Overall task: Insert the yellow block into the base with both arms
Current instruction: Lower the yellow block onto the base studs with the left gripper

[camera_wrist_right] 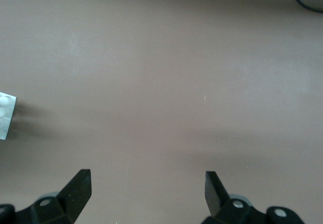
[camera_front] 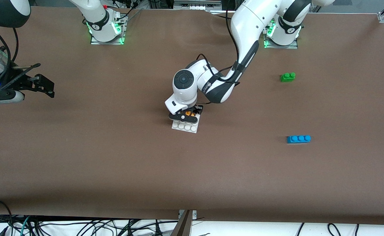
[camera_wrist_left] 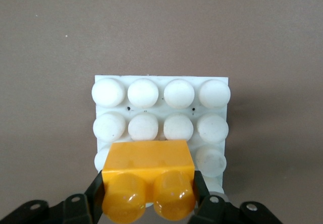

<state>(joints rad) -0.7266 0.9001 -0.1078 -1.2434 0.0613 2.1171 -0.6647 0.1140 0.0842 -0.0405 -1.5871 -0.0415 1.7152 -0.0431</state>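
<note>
My left gripper [camera_front: 187, 115] is shut on the yellow block [camera_front: 188, 113], one finger on each short end. It holds the block with its two studs up, over the part of the white base [camera_front: 184, 126] that lies farther from the front camera. In the left wrist view the block [camera_wrist_left: 149, 181] sits between the black fingers [camera_wrist_left: 95, 191] and covers some of the base's [camera_wrist_left: 161, 85] studs. I cannot tell whether it touches them. My right gripper [camera_front: 49, 88] is open and empty over bare table toward the right arm's end, where the arm waits. In its wrist view [camera_wrist_right: 146, 181], a corner of the base [camera_wrist_right: 6, 114] shows.
A green two-stud brick [camera_front: 288, 77] lies toward the left arm's end of the table. A longer blue brick [camera_front: 298, 139] lies nearer the front camera than the green one. The table is covered in brown cloth [camera_front: 113, 157].
</note>
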